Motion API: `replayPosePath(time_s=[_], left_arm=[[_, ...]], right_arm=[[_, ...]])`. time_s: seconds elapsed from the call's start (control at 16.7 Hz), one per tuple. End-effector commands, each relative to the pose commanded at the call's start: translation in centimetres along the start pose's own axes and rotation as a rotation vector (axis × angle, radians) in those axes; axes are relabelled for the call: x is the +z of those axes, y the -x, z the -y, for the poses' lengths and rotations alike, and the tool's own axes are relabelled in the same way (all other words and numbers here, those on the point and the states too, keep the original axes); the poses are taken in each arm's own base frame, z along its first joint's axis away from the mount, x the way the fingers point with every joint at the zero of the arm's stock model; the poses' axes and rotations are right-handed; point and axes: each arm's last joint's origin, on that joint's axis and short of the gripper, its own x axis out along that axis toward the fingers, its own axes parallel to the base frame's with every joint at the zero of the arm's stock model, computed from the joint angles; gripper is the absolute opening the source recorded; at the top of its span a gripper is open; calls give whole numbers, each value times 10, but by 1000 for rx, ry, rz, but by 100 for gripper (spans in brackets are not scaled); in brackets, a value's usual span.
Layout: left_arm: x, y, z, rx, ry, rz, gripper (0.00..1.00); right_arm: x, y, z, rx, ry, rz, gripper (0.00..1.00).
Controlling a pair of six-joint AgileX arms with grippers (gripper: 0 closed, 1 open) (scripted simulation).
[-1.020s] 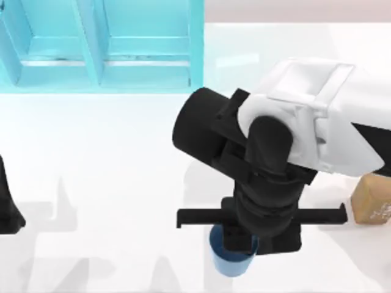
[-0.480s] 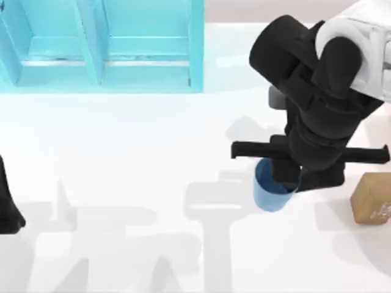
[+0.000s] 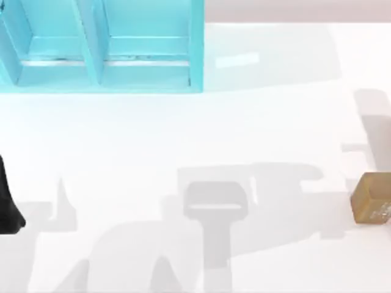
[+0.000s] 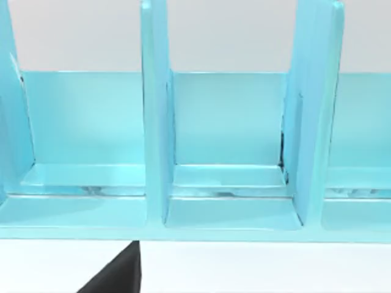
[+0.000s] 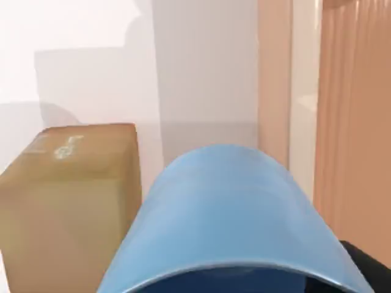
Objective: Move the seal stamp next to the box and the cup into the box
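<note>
Bearing faint, unreadable white markings, the seal stamp (image 3: 371, 199) beside the cup (image 5: 235, 213); pincer state untellable.

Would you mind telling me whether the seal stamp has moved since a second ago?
No. In the top view the seal stamp sits at the table's right edge, the same spot, next to the box.
</note>
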Motion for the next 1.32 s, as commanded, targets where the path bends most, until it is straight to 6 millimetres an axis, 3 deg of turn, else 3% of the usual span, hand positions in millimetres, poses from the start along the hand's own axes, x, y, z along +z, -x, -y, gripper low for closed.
replayPosePath(time_s=[0.18,0.3,0.54,0.72,0.96,1.32], left_arm=[[0,0,0,0,0,0,100],[0,0,0,0,0,0,100],[0,0,0,0,0,0,100],[0,0,0,0,0,0,100],[0,0,0,0,0,0,100],[0,0,0,0,0,0,100]], right_arm=[[-15,-10,78,-9,16,-49,0],[-32,-15,120,9,26,-74,0],[-68,-20,171,67,42,-78,0],[-83,-21,186,92,46,-61,0],[-84,-21,187,94,46,-59,0],[-67,-26,173,27,199,-27,0]])
